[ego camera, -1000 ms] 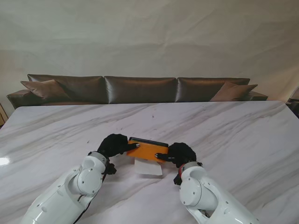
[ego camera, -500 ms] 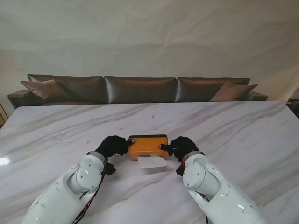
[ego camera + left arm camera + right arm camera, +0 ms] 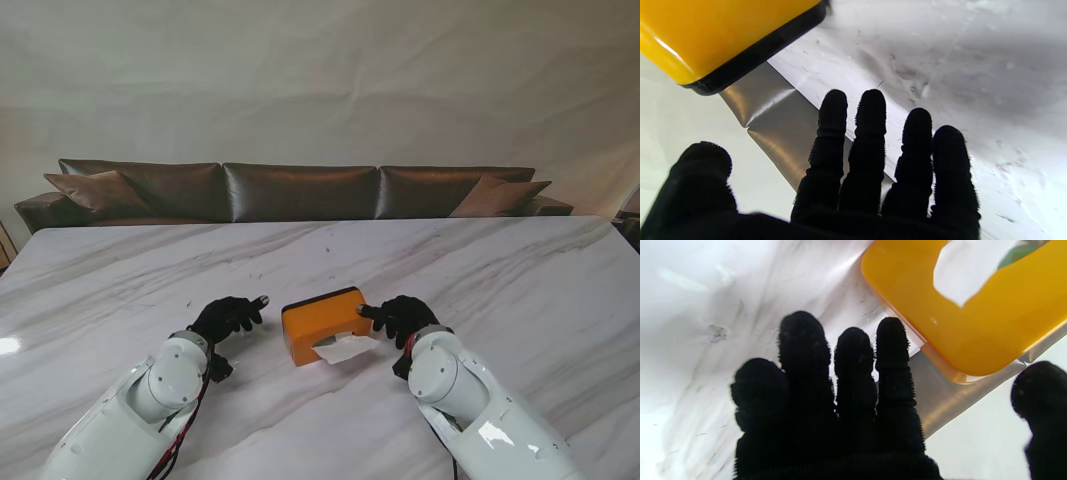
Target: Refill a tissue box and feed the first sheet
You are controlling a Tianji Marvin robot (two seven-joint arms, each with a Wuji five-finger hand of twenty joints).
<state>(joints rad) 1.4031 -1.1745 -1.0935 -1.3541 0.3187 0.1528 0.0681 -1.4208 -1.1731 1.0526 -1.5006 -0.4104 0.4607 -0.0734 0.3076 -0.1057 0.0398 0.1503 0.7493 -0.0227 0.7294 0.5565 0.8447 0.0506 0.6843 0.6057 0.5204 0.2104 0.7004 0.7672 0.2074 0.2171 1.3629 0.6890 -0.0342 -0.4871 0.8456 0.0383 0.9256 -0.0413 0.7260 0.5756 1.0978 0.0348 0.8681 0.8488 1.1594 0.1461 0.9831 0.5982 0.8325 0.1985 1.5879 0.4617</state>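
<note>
The orange tissue box [image 3: 325,323] now rests on the marble table [image 3: 520,270] between both hands, turned so its white sheet [image 3: 345,347] faces me. The left hand [image 3: 226,317] has let go and drawn aside, fingers spread. The right hand [image 3: 402,316] is also released, fingers apart, just beside the box.

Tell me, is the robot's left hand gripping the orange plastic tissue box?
No, the left hand is open beside the orange plastic tissue box, with bare marble between them.
</note>
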